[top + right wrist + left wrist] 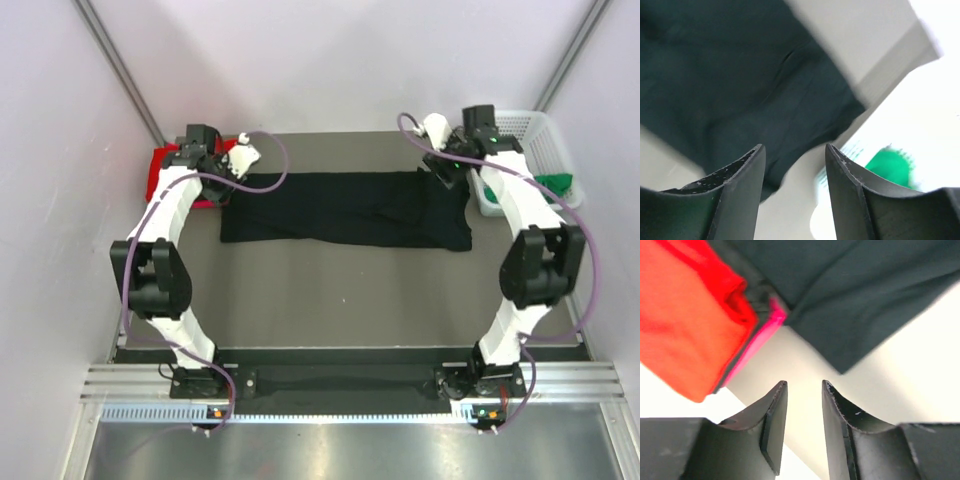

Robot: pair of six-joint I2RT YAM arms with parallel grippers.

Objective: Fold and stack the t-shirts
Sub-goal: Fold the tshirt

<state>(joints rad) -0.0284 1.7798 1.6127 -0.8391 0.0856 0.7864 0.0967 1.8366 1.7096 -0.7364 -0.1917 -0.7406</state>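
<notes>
**Top external view.**
- Black t-shirt (345, 210): lies flat on the desk (340, 300) as a long band folded lengthwise, toward the far side, running left to right.
- Red t-shirt (157, 170): at the far left corner, partly under the left arm.
- Green t-shirt (560, 183): inside the white mesh basket (535, 135) at the far right.
- Left tool (232, 165): over the band's left end.
- Right tool (442, 172): over its right end.

**Left wrist view.**
- Left tool (805, 390): released, fingers parted with nothing between them, above bare desk (805, 357).
- Black t-shirt (850, 295): its corner lies just ahead.
- Red t-shirt (685, 315): to the left, on top of the pink t-shirt (762, 335), of which only an edge shows.

**Right wrist view.**
- Right tool (795, 152): released, with an empty gap.
- Black t-shirt (740, 85): spread beneath and ahead.
- Green t-shirt (890, 167): a blurred patch at lower right.
</notes>
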